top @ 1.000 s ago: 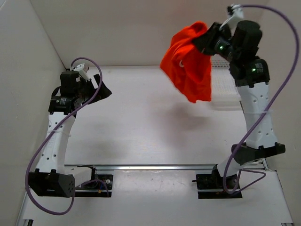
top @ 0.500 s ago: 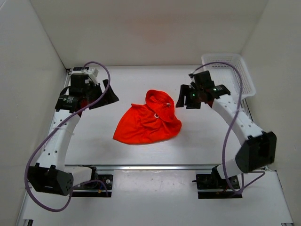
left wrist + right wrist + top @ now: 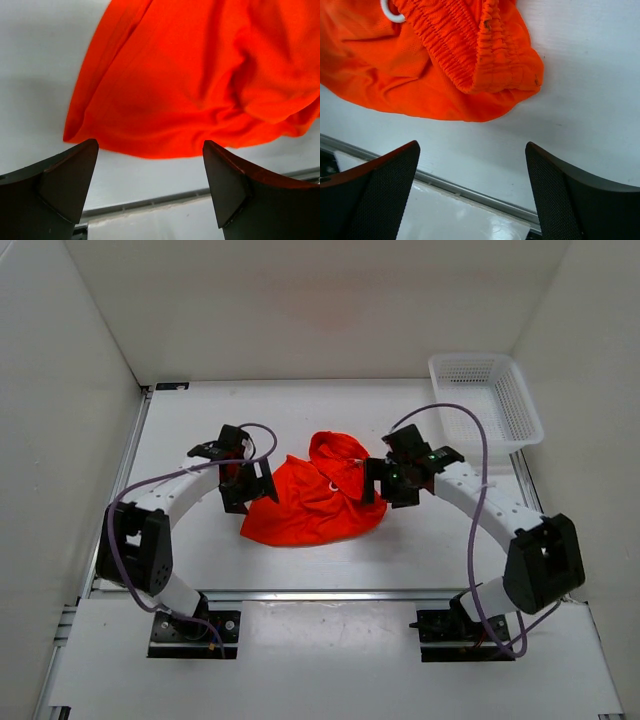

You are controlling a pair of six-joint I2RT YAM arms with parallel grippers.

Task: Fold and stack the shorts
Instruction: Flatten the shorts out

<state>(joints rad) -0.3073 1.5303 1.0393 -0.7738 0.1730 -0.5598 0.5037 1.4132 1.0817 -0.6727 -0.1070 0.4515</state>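
The orange-red shorts (image 3: 315, 502) lie crumpled in a heap on the white table, mid-centre. Their gathered waistband (image 3: 485, 55) is bunched at the right, with a loop of white drawstring (image 3: 390, 12) beside it. My left gripper (image 3: 250, 485) is low at the heap's left edge, open, with the cloth (image 3: 200, 75) just beyond its fingertips (image 3: 85, 160). My right gripper (image 3: 378, 480) is low at the heap's right edge, also open, and the waistband fold lies just ahead of its empty jaws. Neither gripper (image 3: 150, 143) (image 3: 472, 144) holds any cloth.
A white mesh basket (image 3: 487, 390) stands at the back right corner. A metal rail (image 3: 320, 593) runs along the table's near edge. White walls close in the left, back and right sides.
The right gripper carried the shorts down from high up, opened and let them drop onto the table. The left arm swung right and down to the heap's left edge.
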